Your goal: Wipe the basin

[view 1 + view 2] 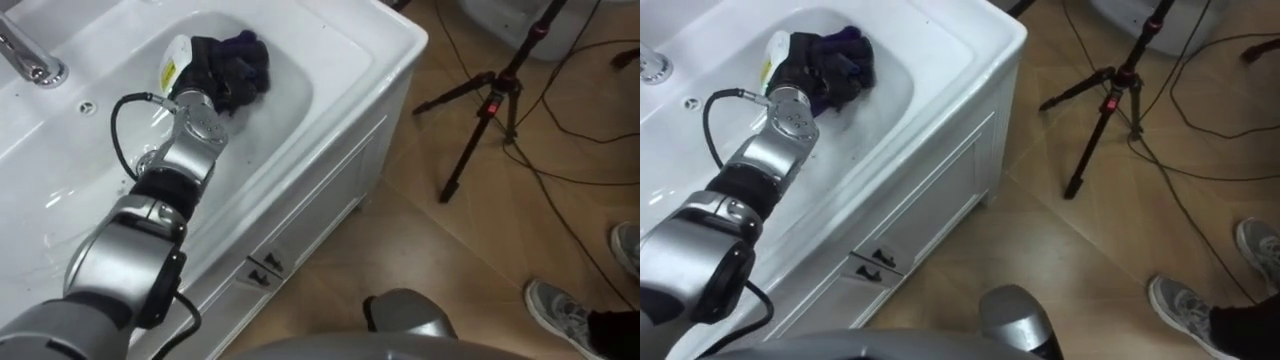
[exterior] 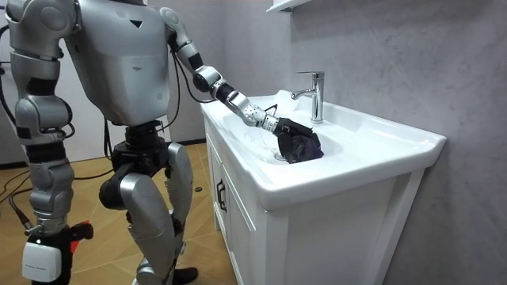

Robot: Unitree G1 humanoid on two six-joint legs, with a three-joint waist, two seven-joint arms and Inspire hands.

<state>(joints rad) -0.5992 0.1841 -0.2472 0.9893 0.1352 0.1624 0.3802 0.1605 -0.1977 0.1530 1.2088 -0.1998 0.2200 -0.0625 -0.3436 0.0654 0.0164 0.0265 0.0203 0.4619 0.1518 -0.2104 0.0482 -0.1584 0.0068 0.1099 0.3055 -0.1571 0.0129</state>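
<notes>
Lying bunched in the bowl of the white basin [image 1: 345, 45], the dark purple cloth [image 1: 245, 60] is gripped by the left hand [image 1: 205, 78], whose fingers [image 1: 218, 62] curl into its folds and hold it against the bowl's wall. The basin contains the cloth and the hand, and a chrome tap [image 1: 28, 58] stands on its rim. Below is a white cabinet [image 1: 320, 190] with dark handles. The right hand [image 2: 38, 257] hangs at the robot's side. A black tripod [image 1: 490, 95] stands on the floor beside the cabinet.
</notes>
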